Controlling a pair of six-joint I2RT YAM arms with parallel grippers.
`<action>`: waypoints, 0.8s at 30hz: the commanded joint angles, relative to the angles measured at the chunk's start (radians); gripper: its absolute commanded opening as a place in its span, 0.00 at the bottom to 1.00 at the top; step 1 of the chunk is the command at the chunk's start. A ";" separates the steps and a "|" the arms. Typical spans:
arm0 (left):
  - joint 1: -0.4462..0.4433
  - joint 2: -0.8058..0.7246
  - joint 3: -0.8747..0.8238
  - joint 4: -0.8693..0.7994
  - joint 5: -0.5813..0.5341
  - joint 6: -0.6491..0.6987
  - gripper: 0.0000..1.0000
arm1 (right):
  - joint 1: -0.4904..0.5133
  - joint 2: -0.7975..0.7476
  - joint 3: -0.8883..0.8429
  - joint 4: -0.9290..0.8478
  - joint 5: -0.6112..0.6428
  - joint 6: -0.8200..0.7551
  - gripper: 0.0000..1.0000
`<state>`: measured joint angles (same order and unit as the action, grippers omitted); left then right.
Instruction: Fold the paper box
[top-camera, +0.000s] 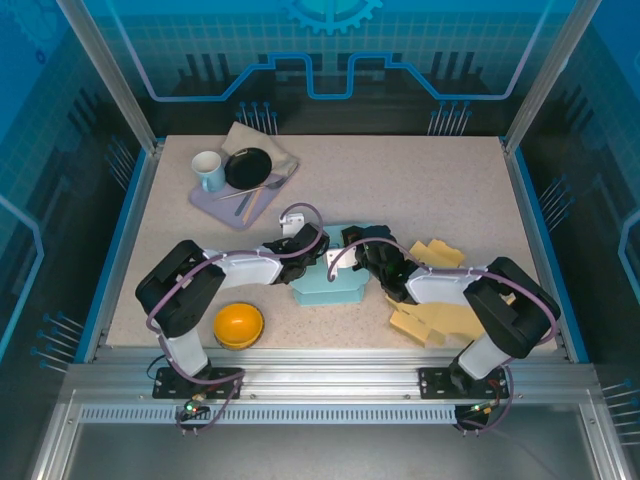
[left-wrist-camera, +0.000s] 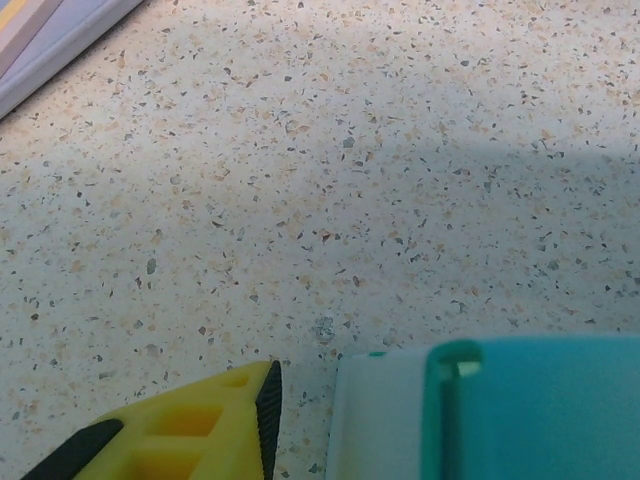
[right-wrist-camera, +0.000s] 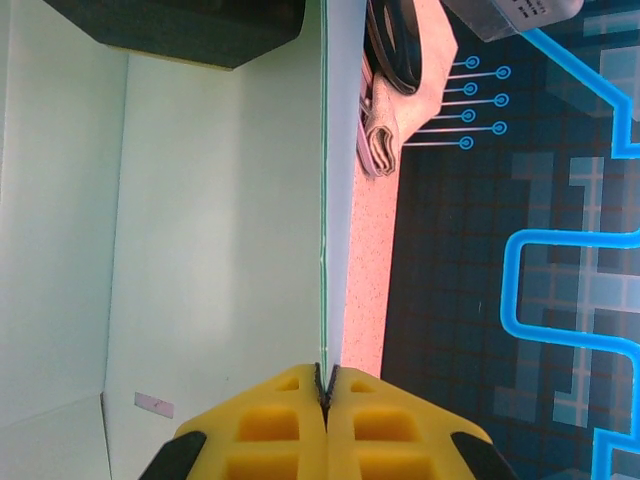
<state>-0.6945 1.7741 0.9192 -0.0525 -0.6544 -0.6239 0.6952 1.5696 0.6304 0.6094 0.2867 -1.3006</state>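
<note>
Top external view takes in the speckled table (top-camera: 430, 190), with a lilac tray (top-camera: 212, 205) of crockery at its far left. The teal paper box (top-camera: 330, 285) lies at the middle of the table, between the two arms. Flat yellow cardboard pieces (top-camera: 440, 318) lie near right and an orange bowl (top-camera: 239, 324) sits near left. The box looks like thin card: light, easily creased, stiff along its panels and willing to bend at its scored lines. Judged from that, it will slide on the smooth top unless one arm pins it. The best hold is probably a thin pinch on a free wall or flap edge close to a fold, not a squeeze across the hollow body. The right gripper (right-wrist-camera: 324, 372) is at the far side of the box, its yellow pads pressed together with the upright edge of a pale box wall running straight into the seam between them. It appears to be pinching that wall. The left gripper (top-camera: 305, 245) is at the far left of the box. In the left wrist view one yellow finger (left-wrist-camera: 215, 425) sits just beside a pale flap, with a strip of bare table between them. The other finger is hidden, so I cannot tell how wide it stands or whether it grips anything.
</note>
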 joint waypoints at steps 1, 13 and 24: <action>0.086 0.037 -0.044 -0.234 -0.157 -0.035 0.33 | -0.037 -0.039 -0.009 -0.093 0.107 0.021 0.00; 0.089 0.023 -0.044 -0.181 -0.109 0.020 0.14 | -0.023 -0.046 0.021 -0.134 0.075 0.109 0.09; 0.086 0.035 -0.042 -0.149 -0.101 0.050 0.11 | -0.047 -0.174 0.087 -0.319 -0.030 0.285 0.42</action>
<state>-0.6075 1.7718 0.9134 -0.0837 -0.7147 -0.6041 0.6651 1.4487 0.6731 0.3801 0.2935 -1.1080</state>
